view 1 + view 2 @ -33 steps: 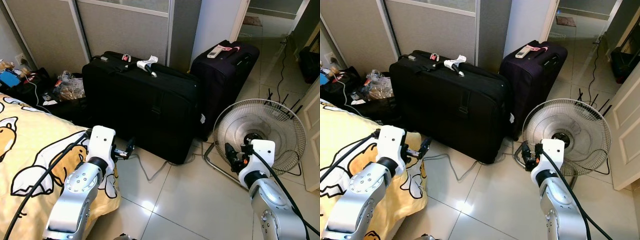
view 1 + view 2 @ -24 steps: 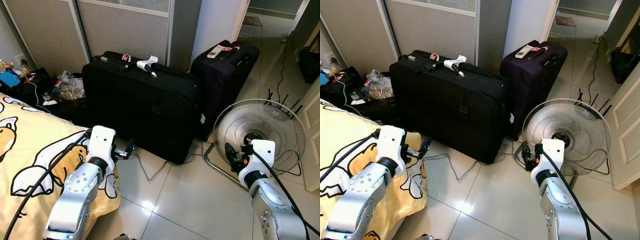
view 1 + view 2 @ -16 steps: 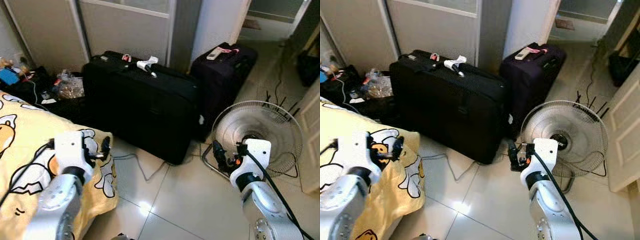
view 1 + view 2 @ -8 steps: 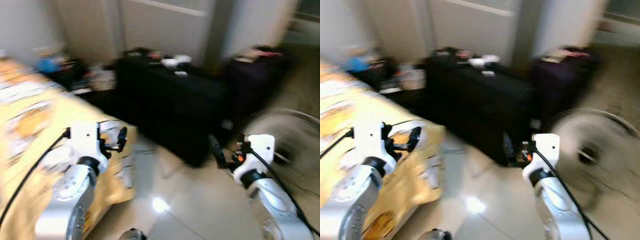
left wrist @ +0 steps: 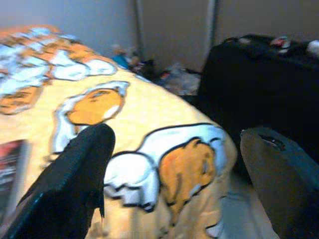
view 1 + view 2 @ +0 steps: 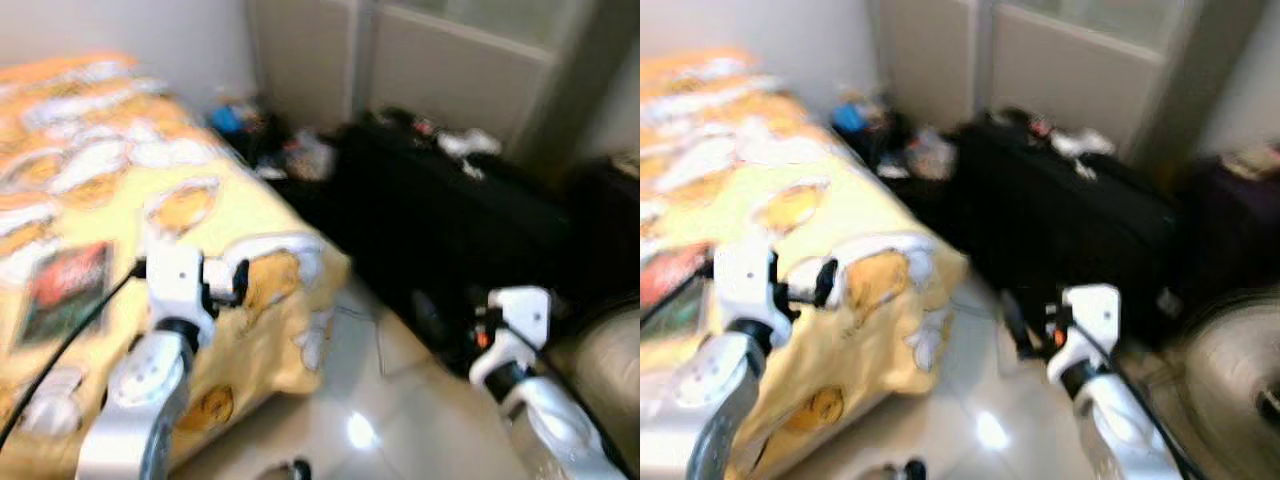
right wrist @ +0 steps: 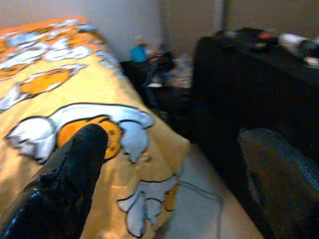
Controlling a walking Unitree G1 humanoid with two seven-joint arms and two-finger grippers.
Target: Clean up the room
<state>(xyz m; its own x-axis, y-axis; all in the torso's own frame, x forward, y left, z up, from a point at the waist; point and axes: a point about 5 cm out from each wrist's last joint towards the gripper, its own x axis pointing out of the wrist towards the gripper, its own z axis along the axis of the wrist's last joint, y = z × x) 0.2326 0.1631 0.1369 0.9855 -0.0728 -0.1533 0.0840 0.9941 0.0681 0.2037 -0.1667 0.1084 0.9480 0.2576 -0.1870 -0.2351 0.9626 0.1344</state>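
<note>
Hovering nearest on the left, the left gripper (image 6: 238,281) is held out over the corner of the bed (image 6: 100,200), its two black fingers (image 5: 75,174) spread wide with nothing between them. On the right, the right gripper (image 6: 1015,320) is raised above the pale tiled floor (image 6: 400,420), its fingers (image 7: 70,169) also wide apart and empty. All the head views are blurred. The bed on the left is covered by a yellow bedspread (image 6: 840,250) printed with white and orange cartoon figures, and a dark flat rectangle (image 6: 66,283), perhaps a book, lies on it at the near left. A thin grey cable (image 6: 375,340) trails across the floor by the bed corner. Beyond the floor stands a large black suitcase (image 6: 450,220) with small items on top, too blurred to name. A round fan (image 6: 1230,370) sits at the near right edge. Farther left, at the wall, a heap of clutter (image 6: 890,140) with a blue object lies between the bed and the suitcase. Behind everything run grey closet panels (image 6: 1080,70).
</note>
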